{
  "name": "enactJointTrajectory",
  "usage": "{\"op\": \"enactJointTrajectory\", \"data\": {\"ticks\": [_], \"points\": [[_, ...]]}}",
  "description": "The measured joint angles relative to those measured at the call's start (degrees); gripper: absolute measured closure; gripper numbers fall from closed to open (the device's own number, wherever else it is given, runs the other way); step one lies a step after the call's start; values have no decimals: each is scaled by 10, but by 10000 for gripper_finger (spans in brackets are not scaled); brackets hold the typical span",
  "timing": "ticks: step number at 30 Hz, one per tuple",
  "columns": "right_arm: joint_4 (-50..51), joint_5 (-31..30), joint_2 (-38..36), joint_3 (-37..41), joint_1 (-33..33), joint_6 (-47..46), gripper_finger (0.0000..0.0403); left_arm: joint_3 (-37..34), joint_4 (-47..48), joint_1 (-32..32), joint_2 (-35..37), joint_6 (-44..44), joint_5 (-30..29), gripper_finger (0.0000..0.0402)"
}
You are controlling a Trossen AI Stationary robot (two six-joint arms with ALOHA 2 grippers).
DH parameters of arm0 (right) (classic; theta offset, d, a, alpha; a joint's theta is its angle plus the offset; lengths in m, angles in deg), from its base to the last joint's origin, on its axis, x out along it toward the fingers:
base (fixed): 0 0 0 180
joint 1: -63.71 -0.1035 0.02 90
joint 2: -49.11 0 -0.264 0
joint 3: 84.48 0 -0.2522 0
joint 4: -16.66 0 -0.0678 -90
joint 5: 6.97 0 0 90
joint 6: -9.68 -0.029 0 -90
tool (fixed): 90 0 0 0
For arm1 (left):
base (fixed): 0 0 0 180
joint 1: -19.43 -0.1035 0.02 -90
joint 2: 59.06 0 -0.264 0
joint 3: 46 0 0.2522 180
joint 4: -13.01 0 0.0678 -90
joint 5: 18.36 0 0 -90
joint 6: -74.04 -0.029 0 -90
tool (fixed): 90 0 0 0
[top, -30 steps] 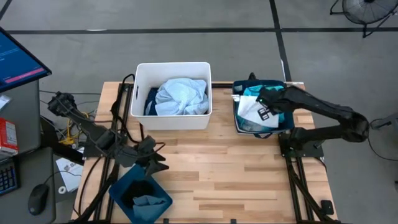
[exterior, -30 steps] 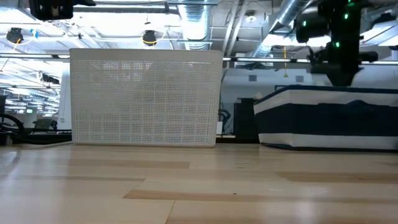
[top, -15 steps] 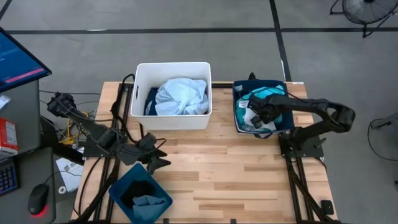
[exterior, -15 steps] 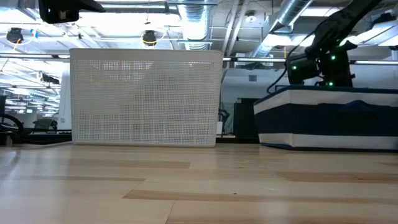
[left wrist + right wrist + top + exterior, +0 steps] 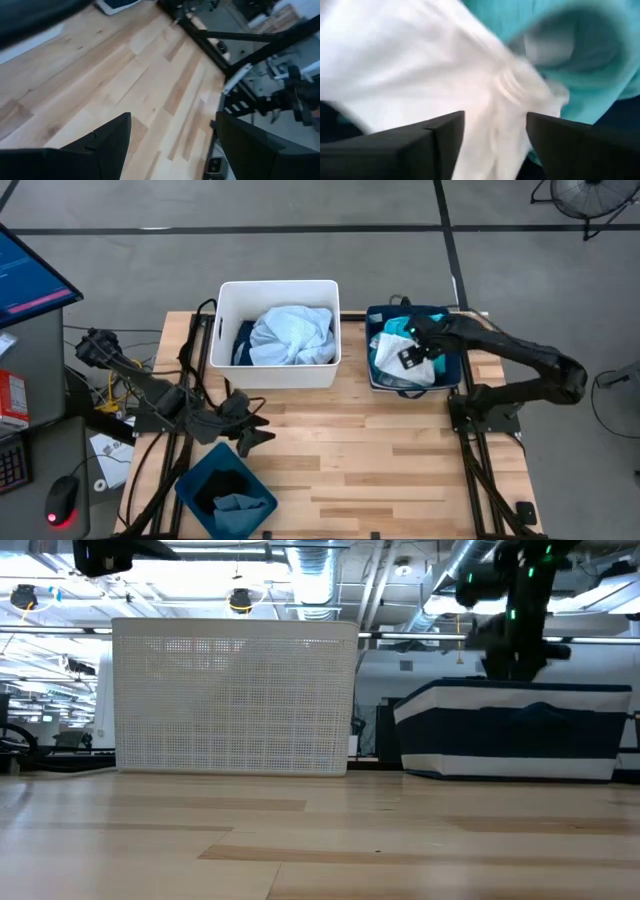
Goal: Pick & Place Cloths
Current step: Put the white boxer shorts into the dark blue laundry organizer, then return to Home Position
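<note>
From where I stand, nothing written can be made out. The monitor [image 5: 30,278] at the left edge of the high view shows a blue screen with a pink bar and faint lines of text, far too small to read. A red and white box [image 5: 12,398] on the desk beside it carries some print, but none of it is legible. The right gripper [image 5: 412,356] has a small white marker patch with dark marks on its housing; no letters or numbers can be told from it. The low view and both wrist views show no labels or signs.
</note>
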Motion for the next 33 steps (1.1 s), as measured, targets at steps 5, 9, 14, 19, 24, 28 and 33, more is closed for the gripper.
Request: {"op": "enactJointTrajectory", "data": {"ticks": [5,9,14,19,24,28,33], "points": [[9,20,-60,-72,0,2,158,0,-28,0,44,-61,26,128],[-2,22,-105,-123,-1,7,150,0,-59,0,106,-109,39,128],[-62,20,-158,-157,-17,32,150,0,-65,0,188,-123,40,128],[-169,21,-222,-159,-62,86,149,0,-83,0,245,-120,35,128],[-206,46,-267,-152,-133,100,149,1,-93,0,278,-295,144,128],[-391,60,-317,-84,-202,143,149,0,-90,1,322,-416,259,128],[-581,78,-394,45,-259,184,149,-19,-93,0,409,-511,315,128]]}}
